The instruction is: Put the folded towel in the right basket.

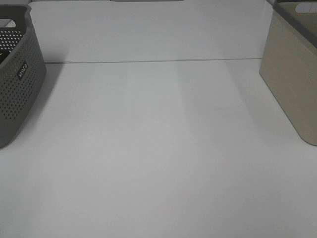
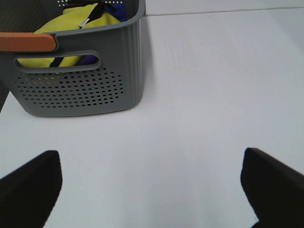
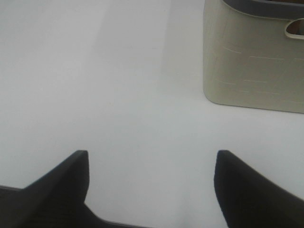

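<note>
The right basket point(image 1: 292, 74) is beige with a grey rim and stands at the table's right edge; it also shows in the right wrist view point(image 3: 251, 57). A yellow cloth point(image 2: 71, 23) lies bunched in the grey perforated basket point(image 2: 80, 85) with something blue-purple point(image 2: 118, 9) beside it; I cannot tell if it is the folded towel. My left gripper point(image 2: 149, 152) is open and empty, a short way in front of the grey basket. My right gripper point(image 3: 152, 152) is open and empty over bare table, short of the beige basket. Neither gripper shows in the exterior view.
The grey basket point(image 1: 17, 79) stands at the left edge of the white table point(image 1: 158, 148). An orange strip point(image 2: 26, 42) lies on its near rim. A seam point(image 1: 148, 61) runs across the table's far part.
</note>
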`<action>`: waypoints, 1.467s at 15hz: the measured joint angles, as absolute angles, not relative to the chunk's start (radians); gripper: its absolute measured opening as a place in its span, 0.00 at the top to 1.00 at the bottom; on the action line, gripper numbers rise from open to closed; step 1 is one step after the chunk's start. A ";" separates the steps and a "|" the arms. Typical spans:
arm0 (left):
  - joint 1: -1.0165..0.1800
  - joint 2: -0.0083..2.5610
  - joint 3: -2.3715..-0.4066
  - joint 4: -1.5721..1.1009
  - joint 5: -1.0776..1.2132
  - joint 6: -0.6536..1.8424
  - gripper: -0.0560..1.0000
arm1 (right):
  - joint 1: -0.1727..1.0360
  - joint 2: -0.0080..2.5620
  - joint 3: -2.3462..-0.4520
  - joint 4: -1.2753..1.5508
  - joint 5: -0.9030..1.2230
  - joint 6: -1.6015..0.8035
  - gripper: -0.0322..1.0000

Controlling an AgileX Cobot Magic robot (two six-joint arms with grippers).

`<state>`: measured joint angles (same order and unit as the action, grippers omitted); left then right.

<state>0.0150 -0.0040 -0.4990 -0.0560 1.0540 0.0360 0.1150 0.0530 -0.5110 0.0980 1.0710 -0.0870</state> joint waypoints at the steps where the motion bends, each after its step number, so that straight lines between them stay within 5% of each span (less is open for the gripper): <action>1: 0.015 -0.004 -0.499 -0.056 1.054 0.036 0.03 | 0.115 0.051 -0.511 0.098 1.071 -0.078 0.29; 8: 0.015 -0.004 -0.499 -0.056 1.054 0.036 0.03 | 0.019 0.039 -0.511 0.101 1.069 -0.068 0.29; 22: 0.015 -0.004 -0.499 -0.056 1.054 0.036 0.03 | 0.018 -0.006 -0.511 0.109 1.066 -0.068 0.29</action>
<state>0.0150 -0.0040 -0.4990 -0.0560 1.0540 0.0360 0.0180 -0.0060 -0.5110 0.1090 1.0660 -0.0680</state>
